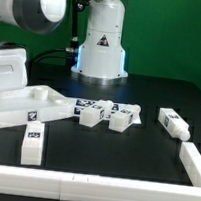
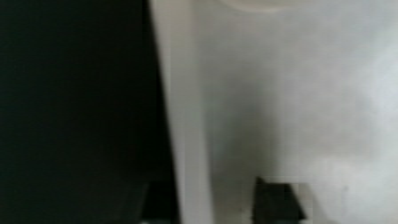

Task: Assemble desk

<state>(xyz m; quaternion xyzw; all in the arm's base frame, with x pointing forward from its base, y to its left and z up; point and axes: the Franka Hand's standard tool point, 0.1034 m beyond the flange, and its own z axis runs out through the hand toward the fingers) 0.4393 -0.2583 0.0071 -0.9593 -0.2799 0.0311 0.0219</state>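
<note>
The white desk slab [image 1: 40, 106] lies at the exterior view's left, its left end under my gripper [image 1: 6, 79]. In the wrist view the slab [image 2: 285, 100] fills the right part of the frame, blurred and very close, with its edge against the dark table. My gripper [image 2: 222, 200] straddles that edge. One dark fingertip [image 2: 164, 208] is off the slab and the other [image 2: 278, 196] is over it, with slab filling the space between them. Four white tagged legs lie loose: one [image 1: 31, 143] in front of the slab, two [image 1: 92, 111] [image 1: 123, 116] at the middle, one [image 1: 174, 122] at the right.
The white border rail [image 1: 89, 186] runs along the front and up the exterior view's right side [image 1: 193, 159]. The arm's white base [image 1: 101, 43] stands at the back centre on the black table [image 1: 144, 143].
</note>
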